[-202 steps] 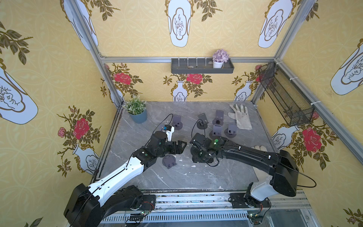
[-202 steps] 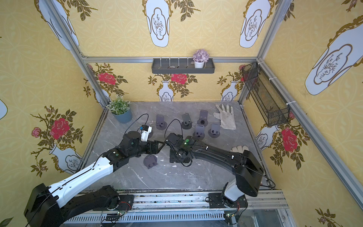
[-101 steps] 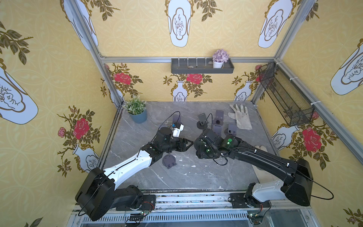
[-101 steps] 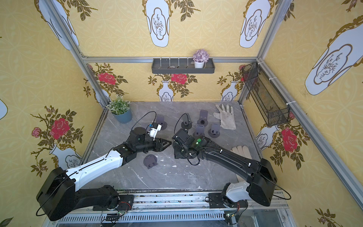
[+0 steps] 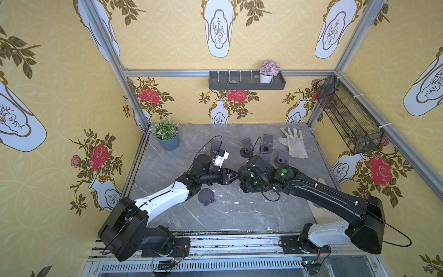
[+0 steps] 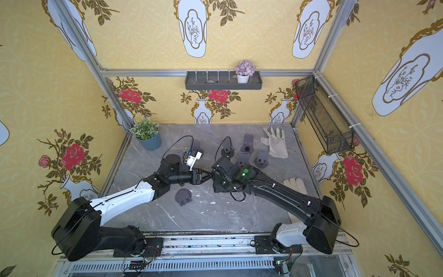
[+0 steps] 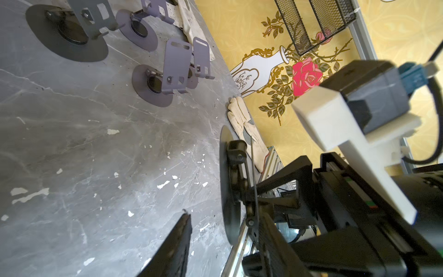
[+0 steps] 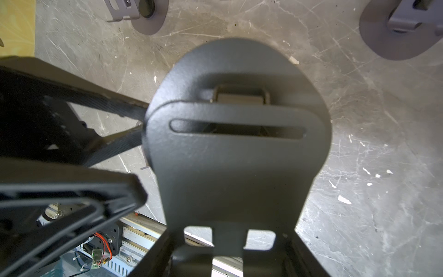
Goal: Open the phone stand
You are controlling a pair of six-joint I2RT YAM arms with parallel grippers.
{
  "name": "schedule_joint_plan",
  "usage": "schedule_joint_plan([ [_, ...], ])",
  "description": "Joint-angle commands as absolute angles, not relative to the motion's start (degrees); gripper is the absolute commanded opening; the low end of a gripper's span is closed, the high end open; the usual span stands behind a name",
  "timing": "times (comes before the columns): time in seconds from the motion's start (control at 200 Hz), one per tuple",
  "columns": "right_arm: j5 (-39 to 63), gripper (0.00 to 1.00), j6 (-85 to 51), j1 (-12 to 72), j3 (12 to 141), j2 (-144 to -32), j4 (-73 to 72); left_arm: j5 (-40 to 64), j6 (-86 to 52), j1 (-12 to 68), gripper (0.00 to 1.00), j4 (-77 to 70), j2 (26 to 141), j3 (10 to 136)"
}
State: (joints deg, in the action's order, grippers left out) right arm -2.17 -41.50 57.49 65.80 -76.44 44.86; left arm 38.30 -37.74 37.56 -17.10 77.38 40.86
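Above the middle of the table (image 5: 239,215), the right gripper (image 8: 230,244) is clamped on the lower lip of the phone stand (image 8: 239,156), and the left gripper (image 5: 234,177), extended from the left, has its jaws partly apart astride the round base (image 7: 227,182); whether they bite I cannot tell. The right should keep its end rigid while the left seats squarely on the base, then swings it slowly about the hinge (image 7: 236,150) so neither thin edge slips.

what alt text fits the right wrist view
A grey phone stand fills the view, held by the right gripper above the marble table, slotted plate facing the camera. The left gripper reaches its edge; a second stand and a third stand sit on the table.
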Motion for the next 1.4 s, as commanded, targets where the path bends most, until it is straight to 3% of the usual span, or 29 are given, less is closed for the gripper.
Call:
schedule_joint_plan([
  [0.0, -3.7, 0.42, -40.6, 57.6, 66.3, -75.8, 43.8, 40.5, -39.7, 37.5, 0.45, -20.9, 77.8, 40.2],
  [0.345, -3.4, 0.42, -39.1, 57.6, 68.3, -77.7, 42.2, 46.2, -44.8, 37.6, 0.34, -29.8, 80.2, 38.8],
  [0.65, -3.1, 0.41, -39.0, 57.6, 68.7, -79.1, 41.2, 45.7, -45.8, 37.6, 0.00, -31.9, 79.7, 38.1],
  [0.885, -3.2, 0.38, -39.5, 57.5, 68.2, -77.9, 42.0, 38.2, -36.1, 37.5, 0.00, -17.7, 77.5, 39.6],
  [1.09, -2.6, 0.38, -40.4, 57.4, 68.2, -76.4, 43.4, 24.7, -26.7, 37.5, 0.00, -2.6, 77.3, 41.7],
  [1.395, 1.6, 0.38, -40.5, 57.0, 71.9, -76.1, 48.5, 8.9, -21.1, 37.4, 0.00, 3.7, 74.3, 39.6],
])
